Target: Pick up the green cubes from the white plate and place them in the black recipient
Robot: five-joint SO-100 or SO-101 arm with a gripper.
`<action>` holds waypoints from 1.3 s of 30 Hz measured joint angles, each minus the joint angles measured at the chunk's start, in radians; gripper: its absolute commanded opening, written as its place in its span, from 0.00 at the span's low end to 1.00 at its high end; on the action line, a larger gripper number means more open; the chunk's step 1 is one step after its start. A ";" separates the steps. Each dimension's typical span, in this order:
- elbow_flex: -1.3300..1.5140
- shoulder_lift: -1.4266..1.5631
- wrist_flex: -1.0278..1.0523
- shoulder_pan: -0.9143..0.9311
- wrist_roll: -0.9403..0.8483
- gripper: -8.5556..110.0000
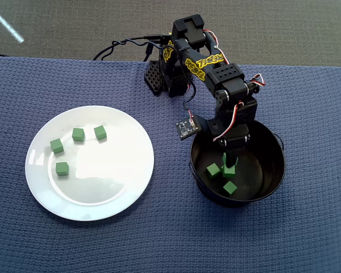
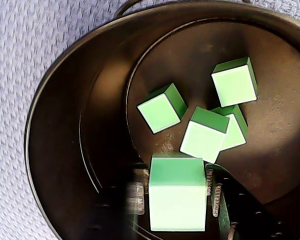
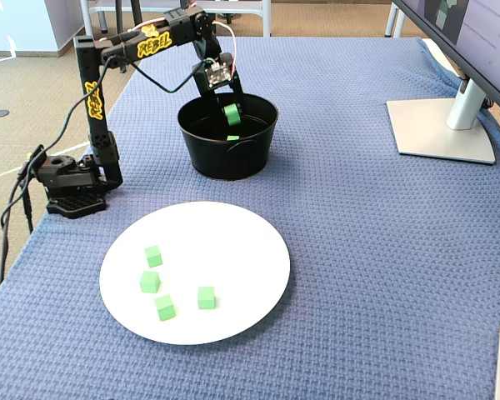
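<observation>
Across the desk (image 3: pixel 375 275) lies a blue waffle-weave cloth (image 1: pixel 307 227) that covers it edge to edge; grey carpet shows past the far edge in the overhead view, and a monitor stand (image 3: pixel 440 127) sits at the right edge in the fixed view. Toward the near left of the desk in that view rests the white plate (image 3: pixel 233 242), carrying four green cubes (image 1: pixel 78 134) well apart from one another. Beyond it stands the black recipient (image 3: pixel 212 158), with the arm (image 3: pixel 96 100) bent over it from the left edge. Inside the pot, the claw (image 2: pixel 177 220) is clamped on one green cube (image 2: pixel 177 200), held above four loose cubes (image 2: pixel 161 108) on the bottom; two of these overlap in the wrist view. Both claw fingers show blurred on either side of the held cube, and the overhead view shows only some of the cubes in the pot.
</observation>
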 measured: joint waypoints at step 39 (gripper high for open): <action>0.615 0.187 -0.336 0.873 -0.446 0.46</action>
